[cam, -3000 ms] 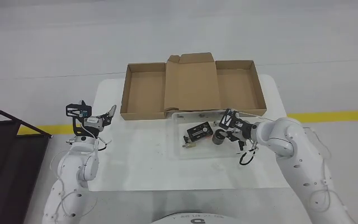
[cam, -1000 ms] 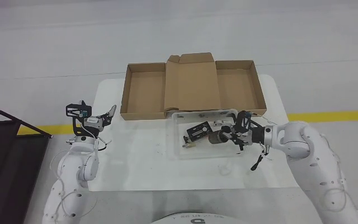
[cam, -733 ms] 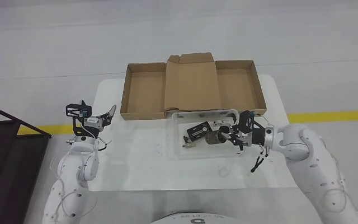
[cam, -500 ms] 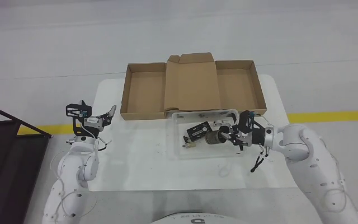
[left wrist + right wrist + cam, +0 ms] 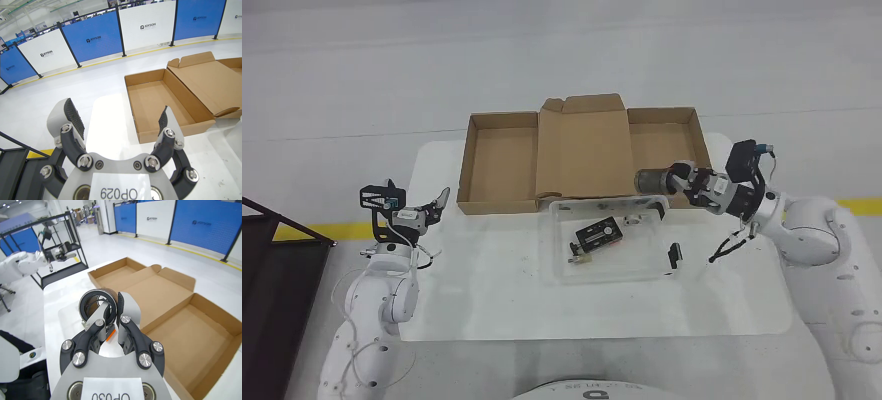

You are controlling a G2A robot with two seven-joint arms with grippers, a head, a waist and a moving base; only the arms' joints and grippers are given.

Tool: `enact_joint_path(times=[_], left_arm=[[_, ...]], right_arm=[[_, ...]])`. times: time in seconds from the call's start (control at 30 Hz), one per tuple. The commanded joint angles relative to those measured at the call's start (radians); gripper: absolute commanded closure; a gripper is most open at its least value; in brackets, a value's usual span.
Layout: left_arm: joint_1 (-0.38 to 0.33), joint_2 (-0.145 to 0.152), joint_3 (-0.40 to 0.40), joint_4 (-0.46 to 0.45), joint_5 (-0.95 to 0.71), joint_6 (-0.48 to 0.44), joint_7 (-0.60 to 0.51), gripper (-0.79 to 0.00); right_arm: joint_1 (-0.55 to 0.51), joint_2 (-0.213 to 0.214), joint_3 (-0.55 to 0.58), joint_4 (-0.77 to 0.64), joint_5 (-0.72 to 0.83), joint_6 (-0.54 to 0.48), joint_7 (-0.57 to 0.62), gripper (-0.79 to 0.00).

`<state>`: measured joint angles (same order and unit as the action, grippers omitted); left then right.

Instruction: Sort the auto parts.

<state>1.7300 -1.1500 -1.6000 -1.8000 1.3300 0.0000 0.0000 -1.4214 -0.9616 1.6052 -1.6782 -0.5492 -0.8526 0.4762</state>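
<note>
Over on the right side of the worktop (image 5: 492, 290), the right pincer (image 5: 113, 306) is clenched on a dark ring-shaped part (image 5: 650, 180). From the right wrist view, one finger seems to go into the hollow of the ring while the other presses on its outer wall, so the wall is pinched between them. The part is held in the air, lying on its side with its open end facing back towards the arm. Seen from above, it sits about over the near wall of the cardboard box (image 5: 500, 165), where the right compartment meets the folded middle flap, and just past the far rim of the clear tray (image 5: 642, 262). The box lies open along the back of the worktop, with a compartment at each end and the flap lying between them; both compartments look bare inside. The tray stands just in front of the box, touching or nearly touching its near wall. A black blocky part (image 5: 598, 236) lies in the tray towards its left half, and a small black piece (image 5: 674, 256) rests near its right end, well apart from the first. Off at the left edge of the worktop, the left pincer (image 5: 118, 111) is raised above the surface with its fingers spread wide and nothing between them, pointing towards the left compartment of the box.
</note>
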Motion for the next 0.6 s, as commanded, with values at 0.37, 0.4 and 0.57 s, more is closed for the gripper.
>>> enact_joint_path(times=[0.37,0.4,0.57], left_arm=[[0.0,0.0,0.0,0.0,0.0,0.0,0.0,-0.785],[0.0,0.0,0.0,0.0,0.0,0.0,0.0,-0.785],[0.0,0.0,0.0,0.0,0.0,0.0,0.0,-0.785]], right_arm=[[0.234,-0.008,-0.082,0.295,-0.251,0.333,-0.032,0.0],[0.247,-0.008,-0.091,0.313,-0.283,0.348,-0.026,0.0],[0.298,-0.009,-0.148,0.38,-0.409,0.397,0.064,0.0]])
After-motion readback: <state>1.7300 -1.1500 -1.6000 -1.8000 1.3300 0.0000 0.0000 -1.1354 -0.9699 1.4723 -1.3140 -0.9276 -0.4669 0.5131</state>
